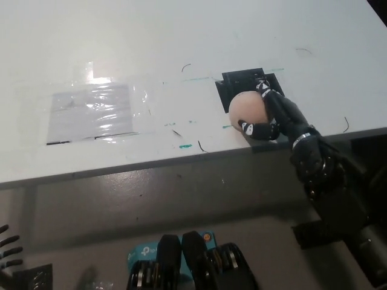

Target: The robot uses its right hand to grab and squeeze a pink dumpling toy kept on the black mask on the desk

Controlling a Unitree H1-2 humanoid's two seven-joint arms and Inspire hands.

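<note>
The pink dumpling toy (246,109) is a round, pale pink ball lying on the black mask (236,83), a dark square patch on the white desk (181,48) near its front edge. My black right hand (275,118) reaches in from the lower right and wraps the toy's right side, fingers curled over its top and under its front. The toy's right part is hidden behind the fingers. Only the fingertips of my black left hand (7,246) show at the bottom left corner, resting below the desk.
A shiny clear plastic sheet (97,112) is taped flat on the desk's left half. Small pen marks and green tape bits dot the surface near the mask. The desk's front edge (181,160) runs just below the toy.
</note>
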